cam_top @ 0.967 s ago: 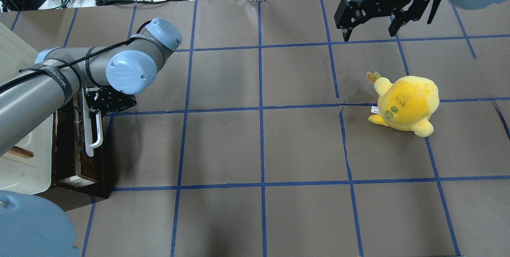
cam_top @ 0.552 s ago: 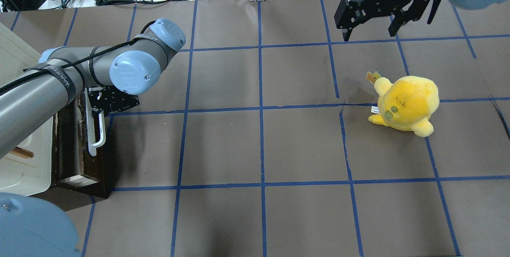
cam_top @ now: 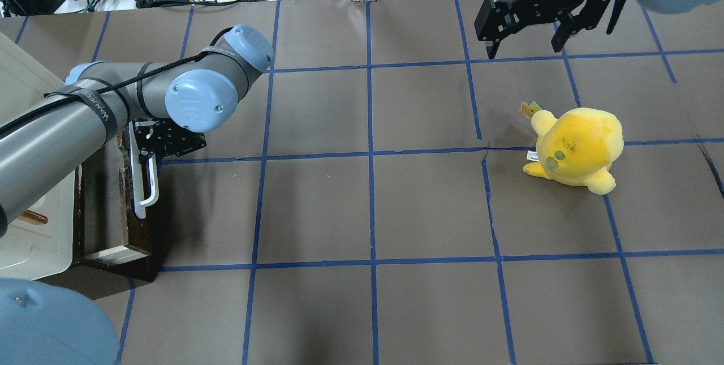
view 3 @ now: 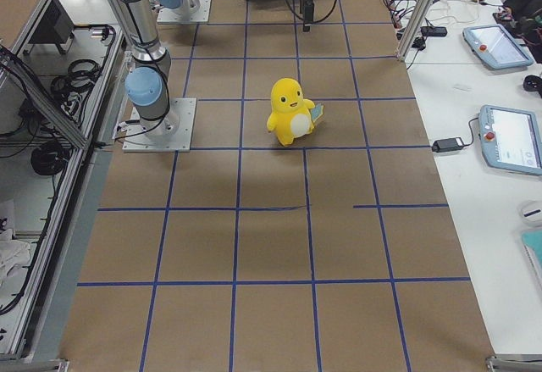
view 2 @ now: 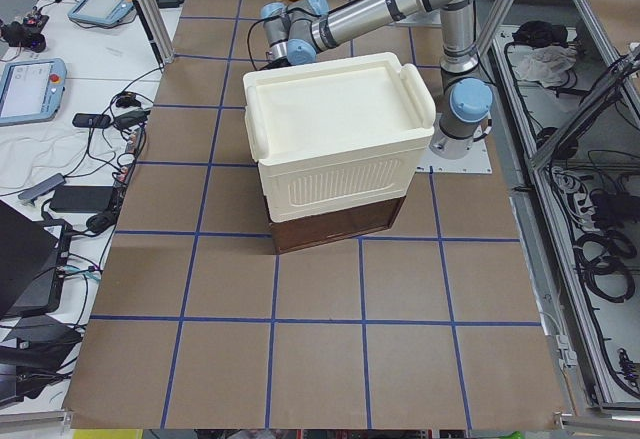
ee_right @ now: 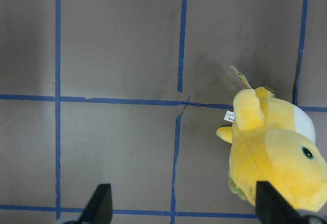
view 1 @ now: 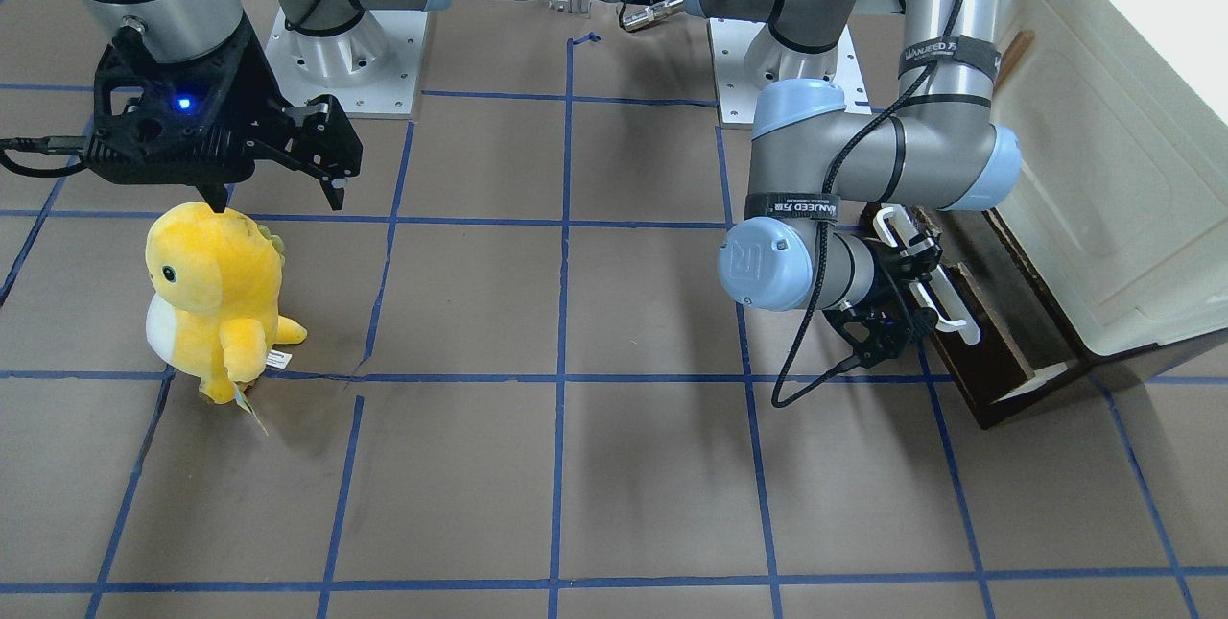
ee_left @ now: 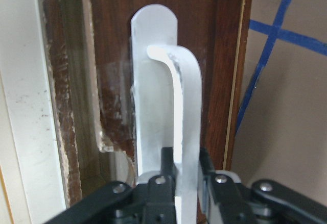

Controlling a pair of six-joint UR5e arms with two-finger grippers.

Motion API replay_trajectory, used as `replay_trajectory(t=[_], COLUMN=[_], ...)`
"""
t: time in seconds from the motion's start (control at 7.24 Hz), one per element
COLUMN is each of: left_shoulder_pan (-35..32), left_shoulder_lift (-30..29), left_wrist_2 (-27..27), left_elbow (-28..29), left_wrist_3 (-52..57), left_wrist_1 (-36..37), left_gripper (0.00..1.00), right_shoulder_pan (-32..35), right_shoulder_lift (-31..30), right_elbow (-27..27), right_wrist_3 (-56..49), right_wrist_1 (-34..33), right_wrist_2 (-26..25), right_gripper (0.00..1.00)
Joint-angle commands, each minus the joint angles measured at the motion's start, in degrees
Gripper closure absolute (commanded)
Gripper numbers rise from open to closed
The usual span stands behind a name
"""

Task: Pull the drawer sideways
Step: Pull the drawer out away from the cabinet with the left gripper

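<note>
One yellow plush toy (cam_top: 574, 147) sits at the right of the overhead view. At that view's left edge are one cream-white plastic cabinet (view 2: 335, 119), one dark brown wooden drawer (ee_left: 219, 55) and one long white bar handle (ee_left: 186, 106). There are two black two-finger grippers: the left gripper (ee_left: 186, 165) and the right gripper (cam_top: 524, 48).

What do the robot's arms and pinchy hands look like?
Both arms are grey tubes with pale blue caps at the joints. The left arm has a black cable along it, held by black straps with white letters. The left gripper and right gripper are black with two thin fingers; the right one shows a small blue light.
</note>
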Motion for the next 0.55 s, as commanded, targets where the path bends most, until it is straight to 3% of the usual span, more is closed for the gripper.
replay_trajectory(t=[0.0, 0.41], left_shoulder_pan=[-0.55, -1.25], left_shoulder_lift=[-0.06, -0.32], left_wrist_2=[-0.28, -0.72], left_elbow=[0.05, 1.10], left_wrist_3=[-0.23, -0.32], left_wrist_1=[-0.19, -0.71], left_gripper=[0.76, 0.75], right_shoulder_pan=[0.00, 0.00], right_shoulder_lift=[0.00, 0.00], right_elbow=[0.00, 0.00], right_wrist_3=[0.00, 0.00], right_wrist_1=[0.00, 0.00], right_wrist_2=[0.02, 0.02], right_gripper=[0.00, 0.00])
